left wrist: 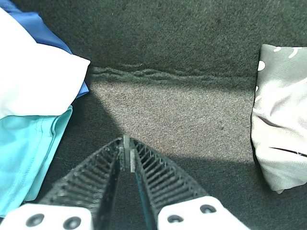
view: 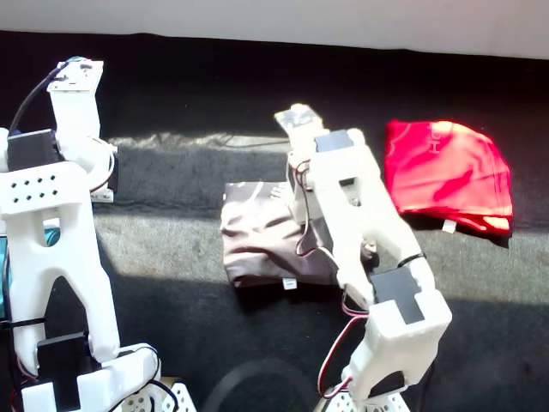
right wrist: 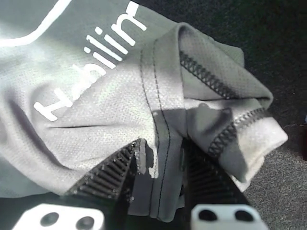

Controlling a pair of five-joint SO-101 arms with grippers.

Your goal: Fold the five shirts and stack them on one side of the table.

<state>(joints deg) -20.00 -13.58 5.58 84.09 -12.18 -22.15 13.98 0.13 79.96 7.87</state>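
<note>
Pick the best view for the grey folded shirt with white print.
High view: the grey folded shirt shows nearly whole, with the right arm over one side. The right wrist view gives a close-up of its seam running between the right pincer fingers. The left wrist view catches one edge.

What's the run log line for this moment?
left tool shut over table | right tool open astride grey shirt seam | red shirt lies apart

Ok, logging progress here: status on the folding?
Left gripper shut over table. Right gripper open astride grey shirt fold. Red shirt folded, lying apart. Nothing blocking.
</note>
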